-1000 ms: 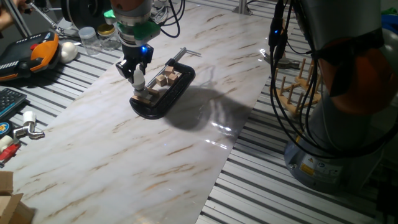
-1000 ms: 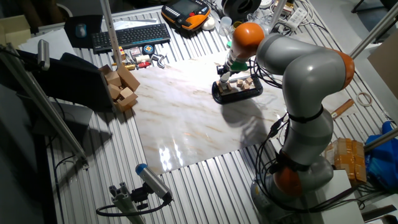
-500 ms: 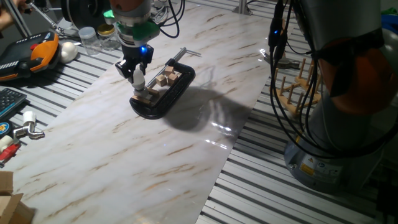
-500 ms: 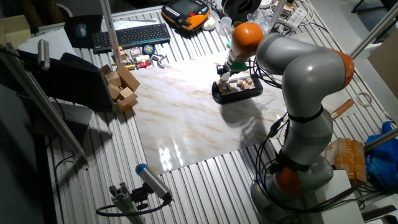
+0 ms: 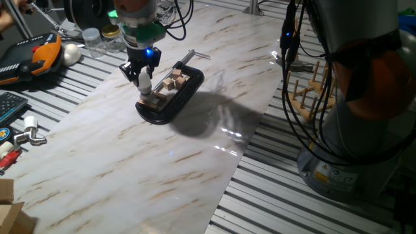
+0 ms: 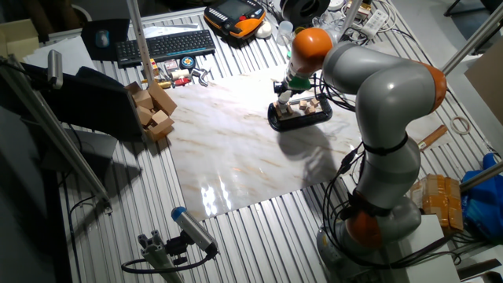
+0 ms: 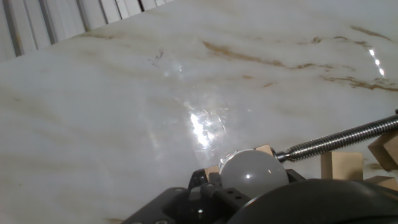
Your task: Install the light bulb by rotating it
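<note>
light bulb [image 5: 144, 81] upright, fingers [image 5: 134, 70] flanking, clamp [image 5: 170, 96] below

You have open marble board [image 5: 162, 162] on the near side of the black clamp [image 5: 170, 96]. Wooden blocks [image 5: 174, 80] and the clamp's screw rod [image 7: 339, 141] crowd in just beside the light bulb [image 5: 144, 80], where your gripper [image 5: 141, 65] hangs.

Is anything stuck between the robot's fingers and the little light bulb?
Nothing visible. The gripper has its fingers right around the bulb, which stands upright at the near end of the black clamp. The hand view shows the bulb's dome close up, uncovered.
</note>
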Motion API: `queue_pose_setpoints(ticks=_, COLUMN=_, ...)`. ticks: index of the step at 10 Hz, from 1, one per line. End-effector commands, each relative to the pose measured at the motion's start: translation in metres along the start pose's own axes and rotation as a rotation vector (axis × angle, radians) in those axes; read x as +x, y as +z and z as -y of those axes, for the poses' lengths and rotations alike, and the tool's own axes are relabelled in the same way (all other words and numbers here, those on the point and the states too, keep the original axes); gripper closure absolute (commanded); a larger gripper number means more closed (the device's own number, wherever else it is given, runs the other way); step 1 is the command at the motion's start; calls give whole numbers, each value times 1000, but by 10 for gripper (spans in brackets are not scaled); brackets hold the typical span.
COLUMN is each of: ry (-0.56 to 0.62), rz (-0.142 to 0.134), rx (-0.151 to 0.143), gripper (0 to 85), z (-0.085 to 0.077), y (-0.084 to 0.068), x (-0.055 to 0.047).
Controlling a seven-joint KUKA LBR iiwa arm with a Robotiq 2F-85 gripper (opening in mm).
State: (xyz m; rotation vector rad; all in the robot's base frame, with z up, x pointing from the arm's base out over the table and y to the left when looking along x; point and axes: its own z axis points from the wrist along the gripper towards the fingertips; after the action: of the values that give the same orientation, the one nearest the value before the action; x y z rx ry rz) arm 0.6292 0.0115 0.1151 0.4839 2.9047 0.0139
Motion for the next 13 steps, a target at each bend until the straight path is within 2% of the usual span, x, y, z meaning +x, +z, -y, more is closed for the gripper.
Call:
queue_pose_setpoints(ticks=1, ry=4, rz=0, rx=1, gripper=850, z=0, y=0, x=0)
queue_pose_setpoints(ticks=13, ry=149, rz=1, rx=3, gripper=850, z=0, y=0, x=-1)
